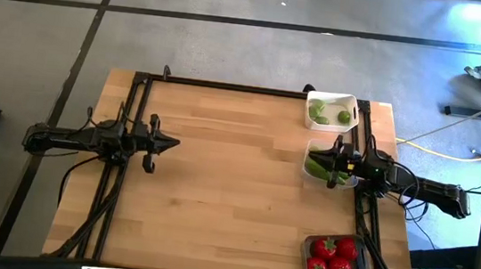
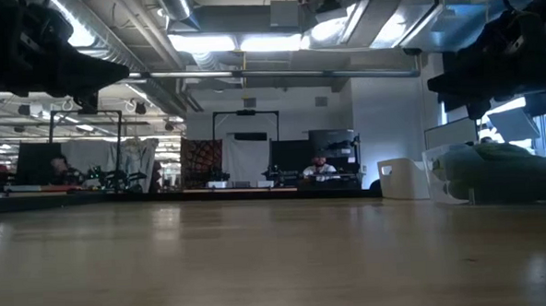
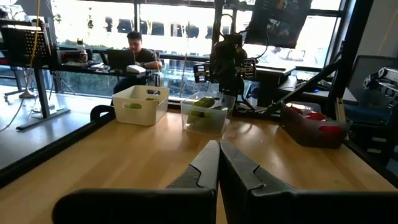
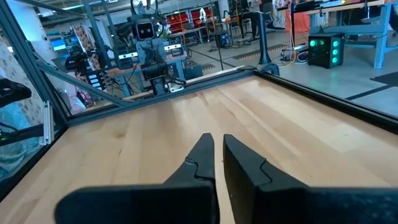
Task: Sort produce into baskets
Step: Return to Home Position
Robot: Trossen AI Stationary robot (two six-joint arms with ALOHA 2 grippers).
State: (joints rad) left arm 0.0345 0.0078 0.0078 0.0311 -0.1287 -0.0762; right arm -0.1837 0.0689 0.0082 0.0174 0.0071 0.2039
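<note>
- Both arms of your rig hang over the wooden table (image 1: pixel 235 188). The sorting looks finished, as no produce shows on the bare wood.
- The left gripper (image 1: pixel 168 145) sits over the table's left half and points right. Its fingers (image 3: pixel 202 168) are pressed together on nothing.
- The right gripper (image 1: pixel 332 168) hangs over the clear basket (image 1: pixel 312 149) at the right edge and points left. Its fingers (image 4: pixel 199 158) are drawn in to a sliver of a gap, and nothing lies between them.
- The limes (image 1: pixel 318 112) lie in the white basket (image 1: pixel 332 97) at the far right corner.
- The green pods (image 1: pixel 316 169) lie in the clear basket just near of the white one. The gripper above hides them in part, but their long axis runs roughly left to right.
- The tomatoes (image 1: pixel 335 256) fill the dark basket (image 1: pixel 307 249) at the near right corner, well apart from both arms.
- No move seems to be coming; the clear basket lies straight below your right gripper with its rim close under the fingertips.
- The right arm already rests in its home pose, mirroring the left. It rests between the white basket on the far side and the dark one on the near side.
- The left arm is well apart from all three baskets.
</note>
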